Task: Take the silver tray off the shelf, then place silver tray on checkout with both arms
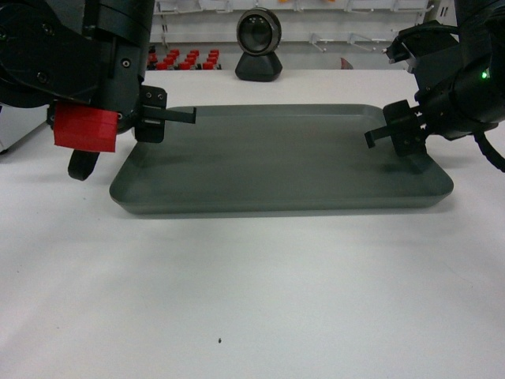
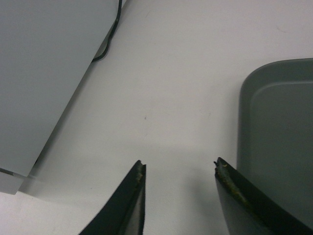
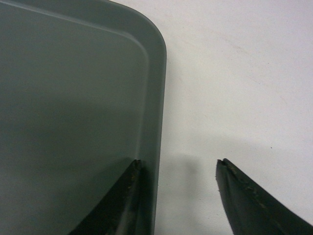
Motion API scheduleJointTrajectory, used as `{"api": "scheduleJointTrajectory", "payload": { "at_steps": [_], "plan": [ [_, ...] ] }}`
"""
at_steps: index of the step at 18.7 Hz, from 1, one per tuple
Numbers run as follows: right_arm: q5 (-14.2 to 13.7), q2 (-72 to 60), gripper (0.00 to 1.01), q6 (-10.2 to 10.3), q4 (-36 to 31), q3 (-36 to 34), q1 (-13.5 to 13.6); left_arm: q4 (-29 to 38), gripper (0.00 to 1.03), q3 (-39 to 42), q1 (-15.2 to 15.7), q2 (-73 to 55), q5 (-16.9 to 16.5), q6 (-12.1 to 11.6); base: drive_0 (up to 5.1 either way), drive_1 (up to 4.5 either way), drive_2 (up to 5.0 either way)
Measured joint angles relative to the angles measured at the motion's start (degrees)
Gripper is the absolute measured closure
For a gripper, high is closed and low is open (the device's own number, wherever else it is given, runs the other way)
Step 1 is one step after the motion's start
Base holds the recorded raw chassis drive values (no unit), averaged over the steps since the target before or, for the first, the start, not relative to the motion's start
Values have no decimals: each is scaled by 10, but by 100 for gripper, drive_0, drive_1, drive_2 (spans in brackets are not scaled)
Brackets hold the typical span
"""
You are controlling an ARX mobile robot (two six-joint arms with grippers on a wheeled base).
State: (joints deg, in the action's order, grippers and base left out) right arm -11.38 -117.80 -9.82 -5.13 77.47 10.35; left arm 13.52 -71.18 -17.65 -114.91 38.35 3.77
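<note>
Flanking silver tray [image 1: 276, 162]: scanner [image 1: 259, 46] behind, register box [image 2: 44, 73] left.

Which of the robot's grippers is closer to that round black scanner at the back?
Left. The left gripper sits at the silver tray's left end, nearer the scanner; the right gripper is farther off at the tray's right end.

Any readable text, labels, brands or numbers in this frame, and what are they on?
None readable.
The silver tray, the checkout, the scanner and the white register box show no print.
Red packages on the far shelving are too small and blurred to read.
The red block by the left claw is plain.
</note>
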Motion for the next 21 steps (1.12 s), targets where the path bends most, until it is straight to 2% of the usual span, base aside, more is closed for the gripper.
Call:
{"api": "scheduleJointTrajectory", "payload": {
  "at_steps": [2, 5, 6, 7, 8, 9, 10, 11, 13, 15, 17, 20, 21],
  "plan": [
    [0, -1, 47, -2, 0, 0, -3, 0, 49, 0, 2, 0, 0, 4, 0, 0, 0],
    [-1, -3, 25, -3, 5, 9, -2, 3, 30, -1, -4, 0, -8, 9, 0, 0, 0],
    [1, -3, 14, 0, 7, 15, -2, 8, 17, -2, -7, 0, -10, 12, 0, 0, 0],
    [13, -3, 3, 12, 17, 24, -2, 12, 5, -2, -10, 1, -19, 20, 0, 0, 0],
    [34, -3, 2, 35, 20, 31, -3, 19, 4, -2, -10, 3, -27, 25, 0, 0, 0],
    [49, -2, 4, 58, 24, 37, -3, 19, 6, -2, -10, 11, -41, 40, 0, 0, 0],
    [88, 18, 3, 141, 20, 38, -4, 37, 5, 5, -9, 61, -57, 66, 0, 0, 0],
    [112, 66, 3, 202, -4, 26, -7, 66, 5, 29, -6, 121, -69, 68, 0, 0, 0],
    [114, 116, 3, 230, -26, 6, -7, 76, 5, 55, -2, 160, -73, 67, 0, 0, 0],
    [110, 176, 3, 254, -46, -30, -7, 77, 5, 97, 8, 214, -67, 55, 0, 0, 0],
    [109, 240, 3, 256, -63, -83, 0, 83, 5, 145, 23, 276, -56, 44, 0, 0, 0],
    [99, 303, 3, 251, -60, -122, 18, 77, 5, 174, 32, 326, -39, 41, 0, 0, 0],
    [54, 325, 9, 222, -133, -152, 30, 109, 8, 189, 37, 339, -62, 32, 0, 0, 0]
  ]
}}
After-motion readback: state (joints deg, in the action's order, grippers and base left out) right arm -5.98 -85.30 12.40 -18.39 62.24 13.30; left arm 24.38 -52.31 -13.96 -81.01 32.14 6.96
